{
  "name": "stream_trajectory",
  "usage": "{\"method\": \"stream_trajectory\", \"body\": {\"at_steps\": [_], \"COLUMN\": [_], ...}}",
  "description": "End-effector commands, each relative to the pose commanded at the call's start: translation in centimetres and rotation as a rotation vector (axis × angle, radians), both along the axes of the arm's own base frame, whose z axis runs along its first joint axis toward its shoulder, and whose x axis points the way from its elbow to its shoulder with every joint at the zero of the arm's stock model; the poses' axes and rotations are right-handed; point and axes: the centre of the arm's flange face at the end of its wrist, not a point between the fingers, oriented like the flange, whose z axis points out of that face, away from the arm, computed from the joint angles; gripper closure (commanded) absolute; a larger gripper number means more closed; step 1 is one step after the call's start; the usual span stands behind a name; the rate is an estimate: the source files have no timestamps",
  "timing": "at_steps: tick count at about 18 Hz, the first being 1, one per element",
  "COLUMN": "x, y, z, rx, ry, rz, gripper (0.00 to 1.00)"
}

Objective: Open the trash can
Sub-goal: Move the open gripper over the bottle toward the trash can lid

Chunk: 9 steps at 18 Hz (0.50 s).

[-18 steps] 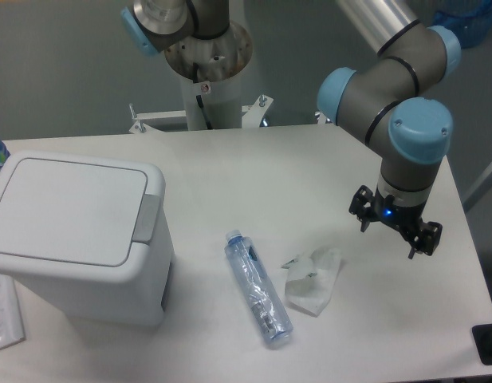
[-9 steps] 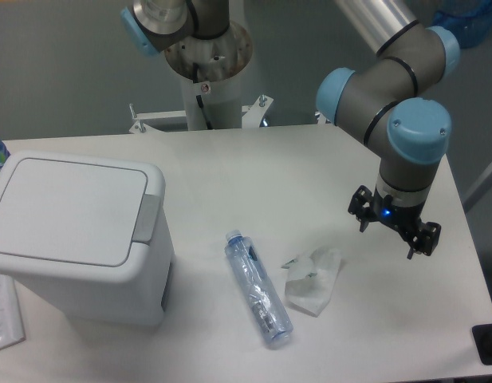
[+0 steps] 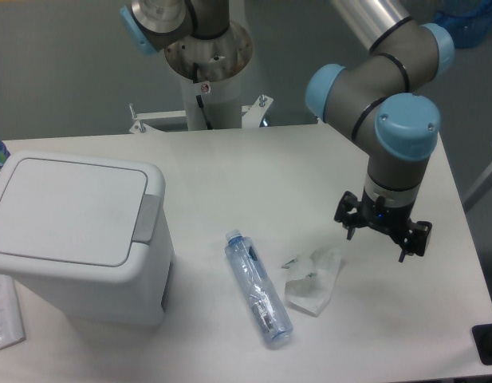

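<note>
The trash can (image 3: 74,239) is a large white boxy bin at the left of the table. Its flat white lid (image 3: 66,209) lies shut, with a grey push tab (image 3: 147,218) on its right edge. My gripper (image 3: 378,238) hangs from the arm at the right side of the table, far from the bin. Its two dark fingers point down, spread apart and hold nothing. It hovers just right of a crumpled clear wrapper.
A clear plastic bottle (image 3: 257,288) lies on its side at the table's front middle. A crumpled clear wrapper (image 3: 313,278) lies to its right. My arm's base (image 3: 206,56) stands at the back. A paper or packet (image 3: 2,311) lies at the front left edge.
My gripper has shifted a little to the left and slightly up, toward the wrapper. The bin, bottle and wrapper have not moved.
</note>
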Motion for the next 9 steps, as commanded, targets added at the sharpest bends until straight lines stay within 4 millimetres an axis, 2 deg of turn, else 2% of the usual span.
{"method": "stream_trajectory", "body": {"at_steps": [2, 5, 9], "x": [1.0, 3.9, 6.2], "y": [0.4, 2.2, 3.2], "z": [1.4, 4.5, 7.3], "rx": [0.058, 0.133, 0.301], "ry": [-0.02, -0.02, -0.123], "rz": [0.045, 0.043, 0.052], "gripper": [0.0, 0.0, 0.0]}}
